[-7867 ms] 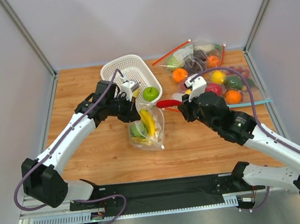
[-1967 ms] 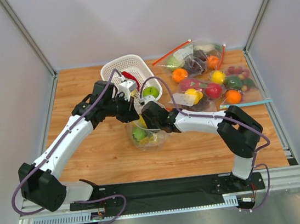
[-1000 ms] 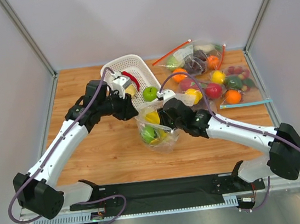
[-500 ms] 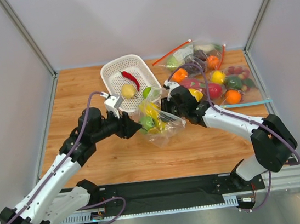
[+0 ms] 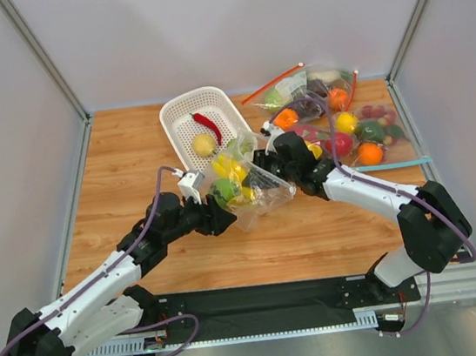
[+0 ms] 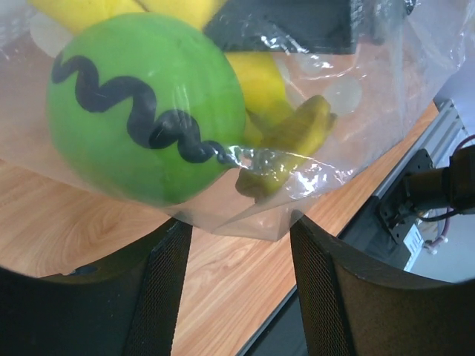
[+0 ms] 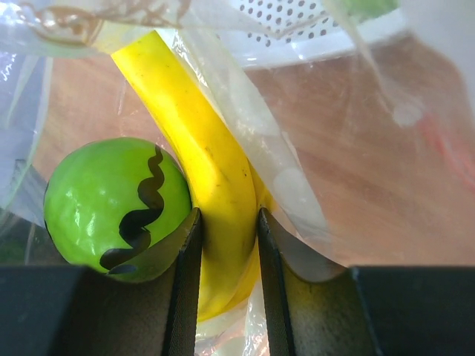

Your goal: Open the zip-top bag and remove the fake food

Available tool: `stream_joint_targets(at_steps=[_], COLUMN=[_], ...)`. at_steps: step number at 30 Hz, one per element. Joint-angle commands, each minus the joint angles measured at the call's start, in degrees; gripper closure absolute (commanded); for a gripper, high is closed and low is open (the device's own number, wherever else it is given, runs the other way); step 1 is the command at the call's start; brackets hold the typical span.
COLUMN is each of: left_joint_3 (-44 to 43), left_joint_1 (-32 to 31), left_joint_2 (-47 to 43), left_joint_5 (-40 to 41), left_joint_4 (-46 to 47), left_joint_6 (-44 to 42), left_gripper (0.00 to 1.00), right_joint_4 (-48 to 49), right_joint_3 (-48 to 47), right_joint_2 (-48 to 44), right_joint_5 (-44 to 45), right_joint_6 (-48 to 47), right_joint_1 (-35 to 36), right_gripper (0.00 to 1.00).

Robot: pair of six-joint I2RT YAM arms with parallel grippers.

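Presently the banana inside the zip-top bag is clamped by the right gripper; jaws of the left gripper are parted, empty, below the bag. Withdrawal is judged next.

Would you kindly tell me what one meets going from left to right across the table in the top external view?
left gripper → zip-top bag → heap of undotted bags. The white basket and the right gripper overlap the zip-top bag, so they are left out.
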State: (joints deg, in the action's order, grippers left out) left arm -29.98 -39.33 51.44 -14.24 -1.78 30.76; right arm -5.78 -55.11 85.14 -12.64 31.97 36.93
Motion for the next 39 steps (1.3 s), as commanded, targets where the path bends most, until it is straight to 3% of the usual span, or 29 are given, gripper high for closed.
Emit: stream_joint_targets(at_steps=[1,8,14,16,17,20,26,33,39], left_joint_3=[1.32,5.36,6.24,6.77,7.21,7.91,9.23,7.83,5.72], left_joint_1=[-0.92,-1.89,-2.86,-2.94,-2.94,-2.94,-2.94,-2.86,-2.77], left_joint_2=[0.33,1.11,2.96,3.75,3.84,3.76,-0.10,-7.32,-3.63], left_joint_5=[2.90,6.94,8.44,8.09,8.00,8.09,10.80,18.36,18.81], left_joint_4=[7.05,12.15,15.92,18.21,19.00,18.49,12.26,-0.41,-4.11], left_joint_6=[3.51,7.90,9.40,9.84,9.93,9.76,9.31,8.00,6.68], left_gripper=[0.37,0.27,0.28,0.34,0.50,0.74,1.00,1.00,1.00], right_joint_4=[4.99,5.25,7.54,7.80,7.72,6.40,1.66,-5.38,-10.03], right_joint_3=[-1.05,-1.22,-0.96,-0.87,-0.70,-0.87,-1.93,-2.98,-3.77], right_joint_2=[0.20,0.55,0.73,0.55,0.64,0.03,-2.00,-5.42,-7.97], right_joint_5=[-2.12,-2.47,-3.35,-3.70,-3.70,-3.00,0.42,3.15,1.14], right_joint_6=[3.27,5.21,6.79,6.97,7.14,6.36,2.93,-2.61,-5.33], right_joint_1=[-0.19,-0.28,-0.19,-0.19,-0.19,-0.19,-1.33,-3.61,-4.23], right_gripper=[1.00,1.00,1.00,1.00,1.00,1.00,1.00,1.00,1.00])
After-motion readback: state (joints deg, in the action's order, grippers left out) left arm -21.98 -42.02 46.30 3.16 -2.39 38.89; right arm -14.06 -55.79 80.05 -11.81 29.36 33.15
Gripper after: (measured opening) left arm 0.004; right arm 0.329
